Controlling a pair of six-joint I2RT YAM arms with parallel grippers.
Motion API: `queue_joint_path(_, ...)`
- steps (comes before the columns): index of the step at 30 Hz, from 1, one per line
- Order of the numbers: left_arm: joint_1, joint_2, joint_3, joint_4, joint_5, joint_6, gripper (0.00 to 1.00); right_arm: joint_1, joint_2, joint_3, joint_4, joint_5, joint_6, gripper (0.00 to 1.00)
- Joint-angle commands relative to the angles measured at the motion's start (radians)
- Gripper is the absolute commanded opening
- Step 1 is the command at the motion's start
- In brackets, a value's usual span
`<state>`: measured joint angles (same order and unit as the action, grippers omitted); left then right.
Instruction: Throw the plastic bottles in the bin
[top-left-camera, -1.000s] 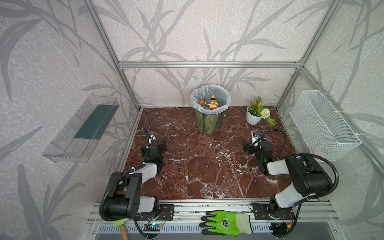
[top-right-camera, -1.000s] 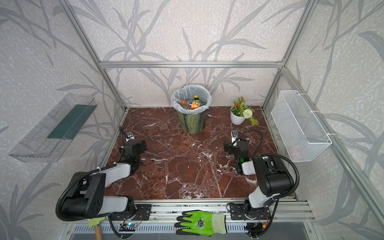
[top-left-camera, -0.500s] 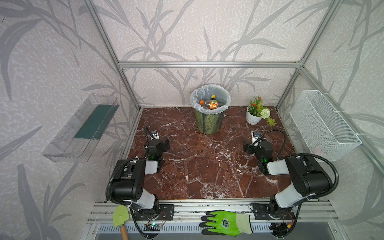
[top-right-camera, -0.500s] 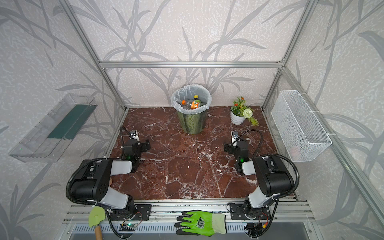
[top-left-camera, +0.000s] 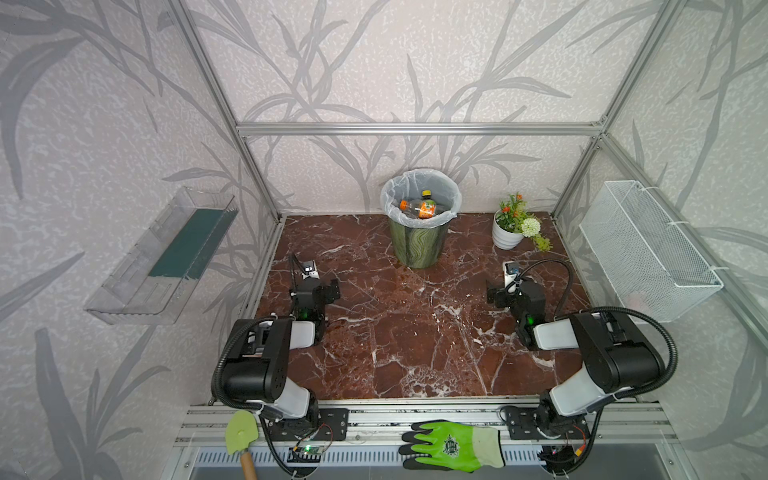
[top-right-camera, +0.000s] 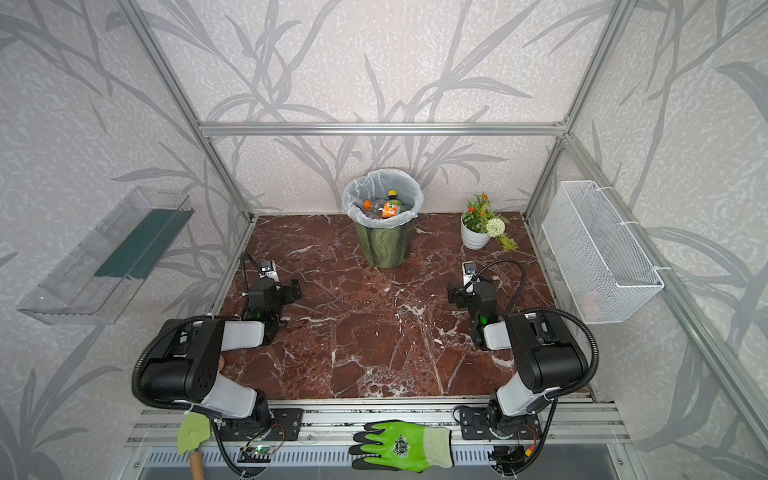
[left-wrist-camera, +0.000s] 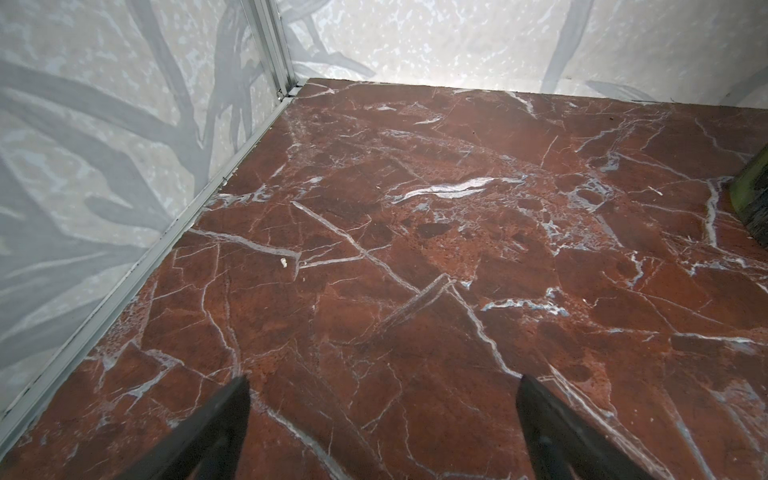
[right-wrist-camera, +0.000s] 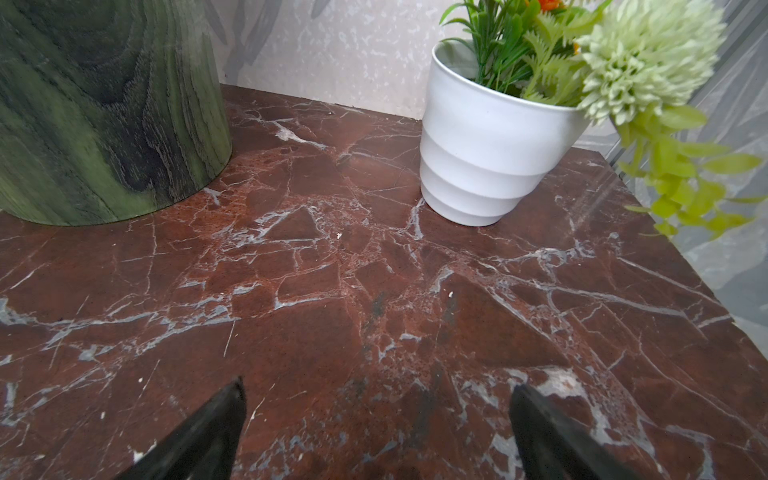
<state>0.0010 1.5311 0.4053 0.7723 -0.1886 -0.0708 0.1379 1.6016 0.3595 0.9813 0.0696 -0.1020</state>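
The bin (top-left-camera: 419, 245) (top-right-camera: 384, 245), green wavy-patterned with a white liner bag, stands at the back middle of the marble floor. The only plastic bottles (top-left-camera: 420, 207) (top-right-camera: 383, 209) I see lie inside it: a clear one with an orange cap and one with an orange label and yellow cap. My left gripper (top-left-camera: 322, 286) (top-right-camera: 284, 291) (left-wrist-camera: 382, 378) is open and empty, low over the floor at front left. My right gripper (top-left-camera: 509, 291) (top-right-camera: 469, 293) (right-wrist-camera: 376, 382) is open and empty at front right, facing the floor between the bin and the flower pot.
A white ribbed flower pot (top-left-camera: 507, 239) (right-wrist-camera: 490, 145) with artificial plants stands at back right. On the right wall hangs a white wire basket (top-left-camera: 648, 253), on the left wall a clear shelf (top-left-camera: 162, 257). A green glove (top-left-camera: 453, 444) and a trowel (top-left-camera: 241, 428) lie on the front rail.
My left arm has moved forward at the elbow, its gripper shifting slightly toward the back. The right arm has not moved.
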Motion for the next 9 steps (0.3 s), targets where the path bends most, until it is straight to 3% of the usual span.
queue_joint_path(1, 0.005, -0.011, 0.013, 0.007, 0.005, 0.011, 0.99, -0.003, -0.016, 0.006, 0.014, 0.001, 0.002, 0.99)
queue_joint_path(9, 0.005, -0.011, 0.013, 0.007, 0.004, 0.011, 0.99, -0.004, -0.016, 0.009, 0.009, -0.001, 0.003, 0.99)
